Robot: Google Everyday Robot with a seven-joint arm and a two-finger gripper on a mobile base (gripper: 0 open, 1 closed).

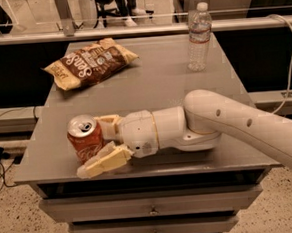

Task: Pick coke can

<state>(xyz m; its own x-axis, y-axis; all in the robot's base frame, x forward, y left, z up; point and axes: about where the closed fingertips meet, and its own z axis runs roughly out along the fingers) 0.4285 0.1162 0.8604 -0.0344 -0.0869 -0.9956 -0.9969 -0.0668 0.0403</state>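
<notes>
The red coke can (85,139) stands upright near the front left corner of the grey table (164,87), its silver top and pull tab showing. My gripper (93,146) comes in from the right on the white arm (227,125), low over the table. Its fingers are open and straddle the can: the far finger (109,123) lies behind the can, and the near finger (103,162) lies in front of its base. The can sits between them, still resting on the table.
A brown chip bag (89,62) lies at the table's back left. A clear plastic water bottle (199,37) stands at the back right. The table's front edge is just below the can, with drawers (152,208) under it.
</notes>
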